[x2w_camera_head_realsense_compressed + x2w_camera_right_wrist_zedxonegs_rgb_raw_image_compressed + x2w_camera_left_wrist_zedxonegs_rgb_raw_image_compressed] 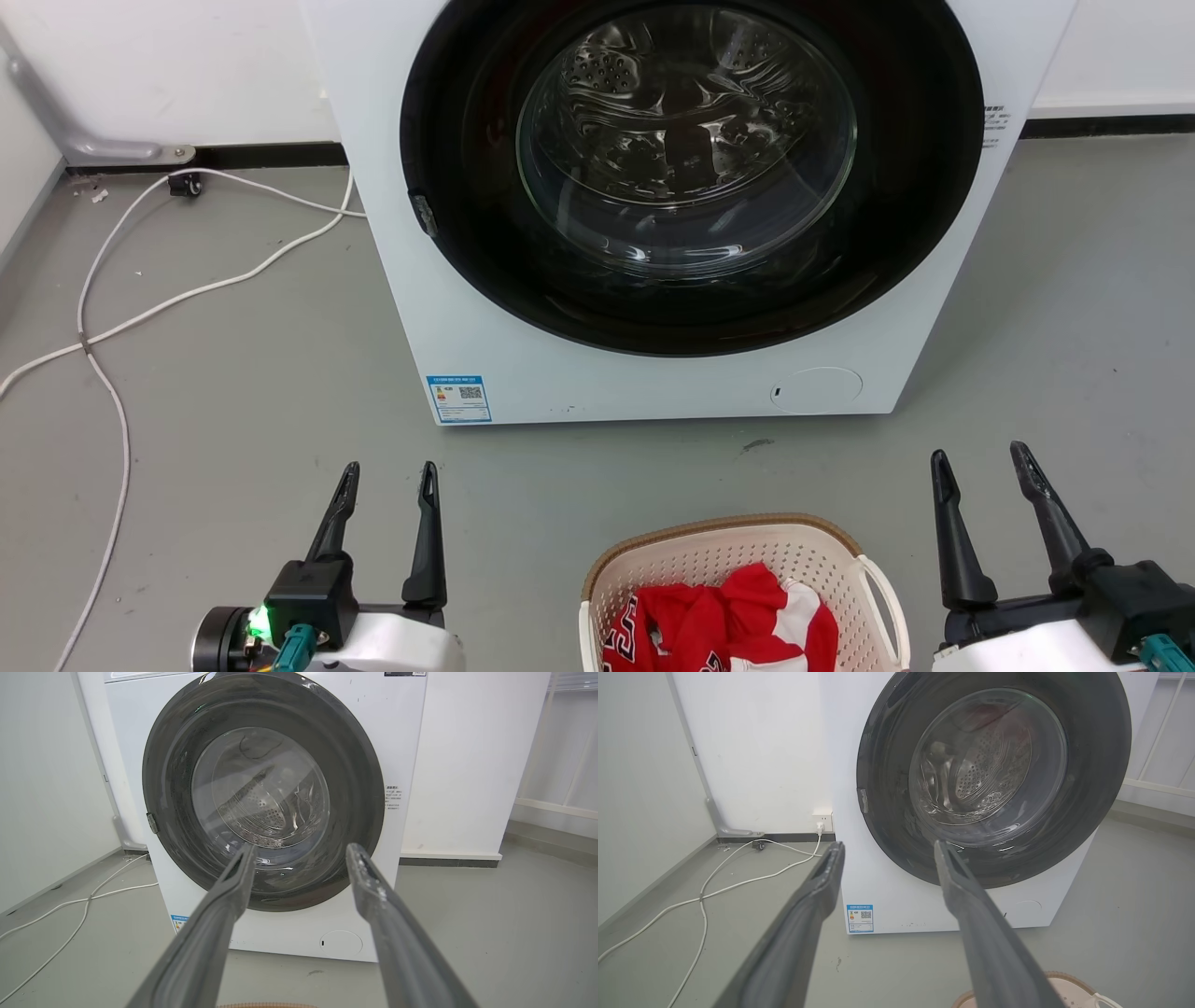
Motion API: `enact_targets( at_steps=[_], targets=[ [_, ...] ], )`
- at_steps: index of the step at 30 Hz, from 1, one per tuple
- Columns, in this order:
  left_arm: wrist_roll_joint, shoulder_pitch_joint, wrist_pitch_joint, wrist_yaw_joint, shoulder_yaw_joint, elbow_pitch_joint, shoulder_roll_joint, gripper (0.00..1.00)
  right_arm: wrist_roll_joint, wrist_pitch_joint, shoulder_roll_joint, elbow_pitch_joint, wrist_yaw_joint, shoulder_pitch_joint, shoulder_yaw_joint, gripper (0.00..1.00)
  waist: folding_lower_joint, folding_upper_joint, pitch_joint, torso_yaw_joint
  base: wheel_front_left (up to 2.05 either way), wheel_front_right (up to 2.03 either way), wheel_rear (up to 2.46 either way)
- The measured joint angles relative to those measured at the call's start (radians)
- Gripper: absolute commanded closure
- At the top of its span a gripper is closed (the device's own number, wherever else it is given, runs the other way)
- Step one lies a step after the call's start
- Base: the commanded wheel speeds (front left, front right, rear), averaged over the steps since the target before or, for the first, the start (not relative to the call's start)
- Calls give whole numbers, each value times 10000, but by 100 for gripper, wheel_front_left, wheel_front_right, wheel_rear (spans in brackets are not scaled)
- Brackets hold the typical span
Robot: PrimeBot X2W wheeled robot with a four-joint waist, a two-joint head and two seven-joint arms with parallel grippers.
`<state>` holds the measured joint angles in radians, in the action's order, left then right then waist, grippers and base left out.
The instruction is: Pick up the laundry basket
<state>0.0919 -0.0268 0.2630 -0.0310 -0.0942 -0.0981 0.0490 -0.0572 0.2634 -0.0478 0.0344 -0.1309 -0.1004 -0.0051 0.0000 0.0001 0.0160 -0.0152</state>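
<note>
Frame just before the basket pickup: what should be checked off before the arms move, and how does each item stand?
1. Left gripper open and empty: ok.
2. Right gripper open and empty: ok.
3. Laundry basket upright on the floor, between the grippers: ok.
4. Loop handle on the basket's right side free to reach: ok.
5. Opposite handle: cannot tell, it lies at the picture's edge.
6. Red garment inside the rim, as far as it shows: ok.
</note>
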Motion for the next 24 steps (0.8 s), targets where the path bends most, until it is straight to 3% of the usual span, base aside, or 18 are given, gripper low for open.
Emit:
enact_targets(
  at_steps=[24],
  targets=[
    [88, 51, 0, 67, -35, -458, 2, 0, 61, 0, 0, -174, 0, 91, -182, 0, 0, 0, -224, 31, 0, 0, 0]
  ],
)
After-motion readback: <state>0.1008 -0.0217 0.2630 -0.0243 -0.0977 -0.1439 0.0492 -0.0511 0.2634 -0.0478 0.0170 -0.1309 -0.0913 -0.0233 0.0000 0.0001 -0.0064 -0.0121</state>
